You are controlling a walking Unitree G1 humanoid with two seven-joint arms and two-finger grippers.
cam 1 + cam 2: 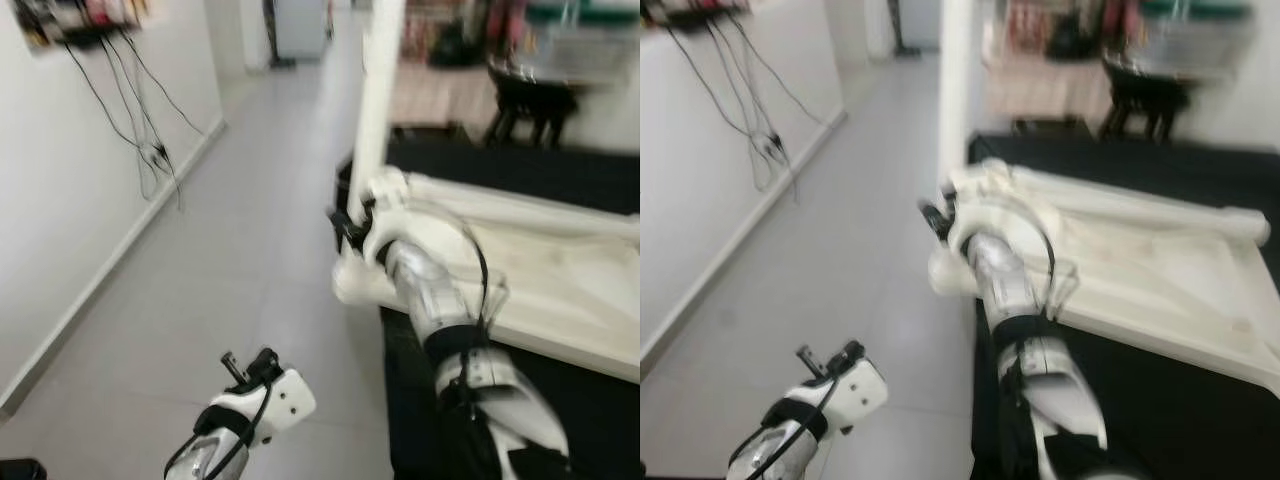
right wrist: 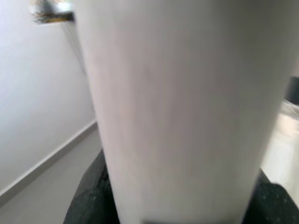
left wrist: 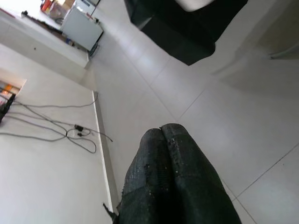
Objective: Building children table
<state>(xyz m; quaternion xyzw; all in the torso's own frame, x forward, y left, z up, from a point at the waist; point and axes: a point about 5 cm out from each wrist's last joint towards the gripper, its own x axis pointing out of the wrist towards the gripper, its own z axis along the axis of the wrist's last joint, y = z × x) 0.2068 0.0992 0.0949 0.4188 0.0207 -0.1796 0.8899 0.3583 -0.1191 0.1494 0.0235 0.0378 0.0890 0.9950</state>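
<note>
Fingers (image 3: 173, 177) of the left gripper (image 1: 248, 367) are pressed together with nothing between them, low over the floor (image 1: 230, 250), well apart from the work. Beyond it, the right gripper (image 1: 352, 228) is closed around a white leg (image 1: 378, 95), which is seen between the dark fingers (image 2: 86, 205) in the wrist view. The leg's long axis stands upright at the near corner of the upturned tabletop (image 1: 1160, 270), which lies on a black mat (image 1: 520, 170). The right arm is clearly nearer. No writing can be read; cables (image 1: 140, 120) hang on the left wall.
</note>
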